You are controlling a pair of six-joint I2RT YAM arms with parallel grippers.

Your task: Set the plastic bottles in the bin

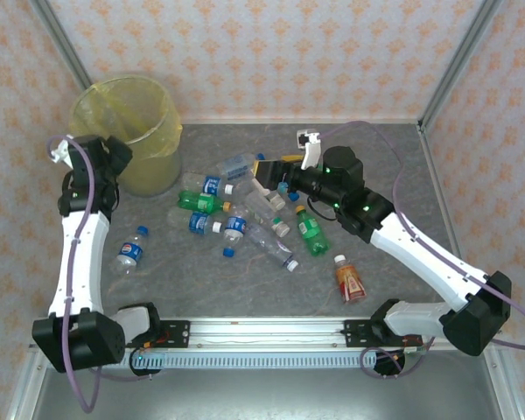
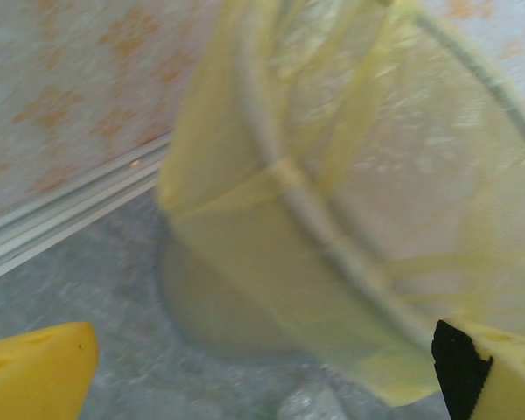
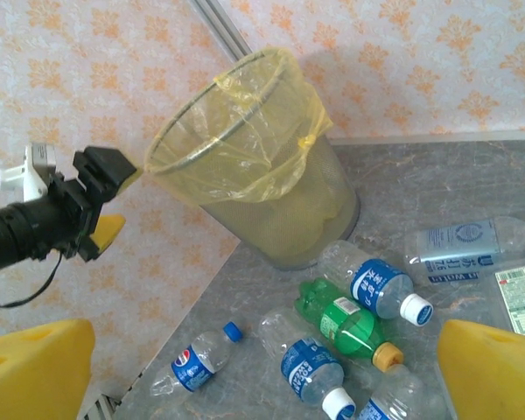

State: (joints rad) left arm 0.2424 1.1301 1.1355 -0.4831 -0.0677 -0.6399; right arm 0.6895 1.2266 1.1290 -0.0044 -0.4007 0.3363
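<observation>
A grey, stone-patterned table (image 1: pixel 394 166) is carrying a scatter of plastic bottles (image 1: pixel 245 210), all lying on their sides, most of them crossing and touching in a loose heap at its middle. None looks to be in the bin (image 1: pixel 162 118) yet, though I cannot see its bottom. The bin is standing at the far left corner, near the heap, round and bucket-shaped. A thin translucent yellow bag (image 3: pixel 245 166) is folding over its rim and wrinkling down the wall.

The right pincer (image 1: pixel 276 166) is hovering over the far edge of the heap, its yellow fingers spread wide and holding nothing. The left pincer (image 2: pixel 262 385) is hanging just beside the bin wall, also wide and empty.

The bottles are smooth, round and thin-walled. Most are clear with blue labels and white or blue caps, and two green ones (image 1: pixel 312 234) have yellow caps. An orange-red one (image 1: pixel 350 282) is lying apart near the front, and a lone clear bottle (image 1: pixel 131 252) is lying by the left arm.

I am expecting trouble from the overlap: closing on one bottle could catch or roll its neighbours. A slick, squashable bottle could also squirt out of the fingers. The left arm, being so close, could snag the loose bag or nudge the bin.
</observation>
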